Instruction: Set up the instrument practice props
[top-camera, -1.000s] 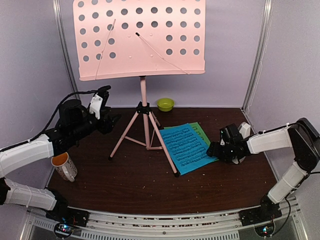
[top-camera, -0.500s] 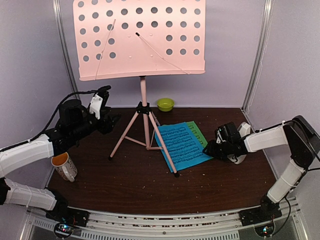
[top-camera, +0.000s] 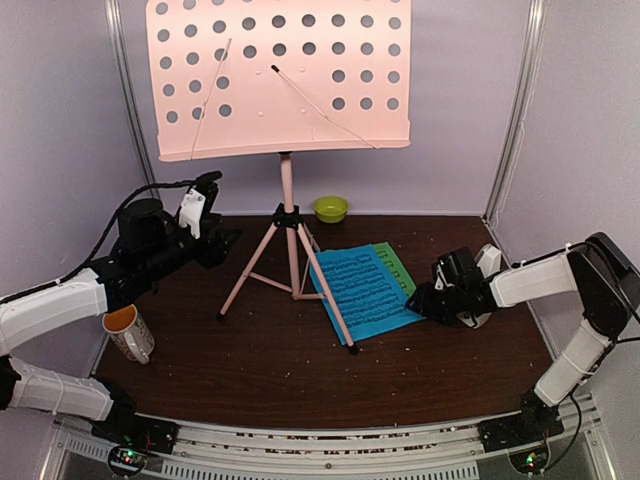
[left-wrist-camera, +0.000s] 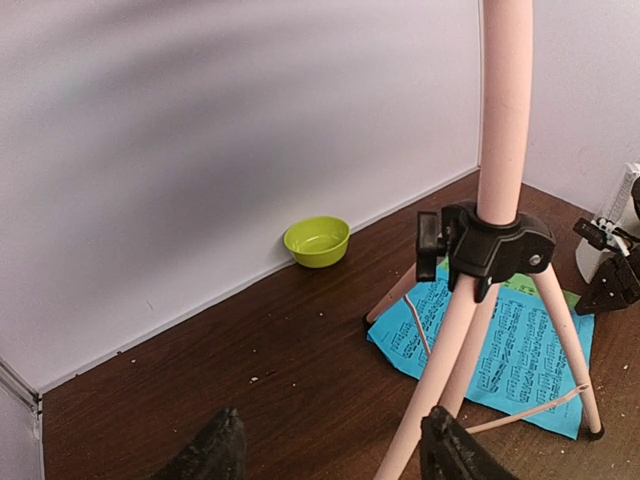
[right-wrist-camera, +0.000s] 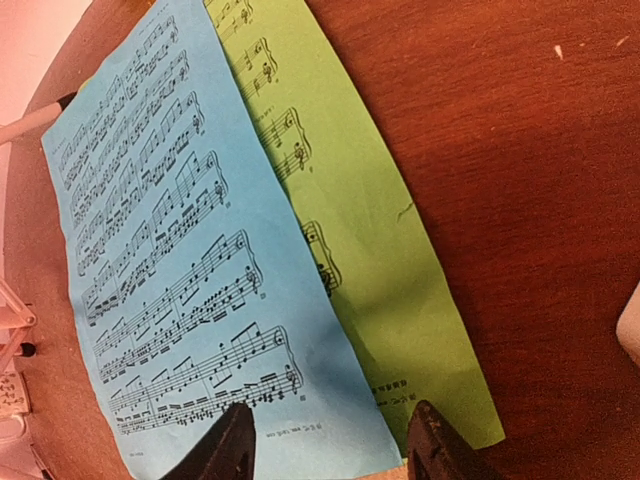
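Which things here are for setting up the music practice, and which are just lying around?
For the job: pink music stand, blue music sheet, green music sheet, white metronome.
Just lying about: white mug, lime-green bowl.

A dark wooden table (top-camera: 250, 360) bears a pink music stand (top-camera: 287, 200). The blue sheet (top-camera: 365, 295) overlaps the green sheet (top-camera: 393, 262). A lime-green bowl (top-camera: 330, 208) sits behind.

Blue sheet (top-camera: 365, 292) is sliding left & back under the stand leg (top-camera: 328, 298), covering more of the green sheet (top-camera: 396, 266); my right pincer (top-camera: 424, 299) is following it in.
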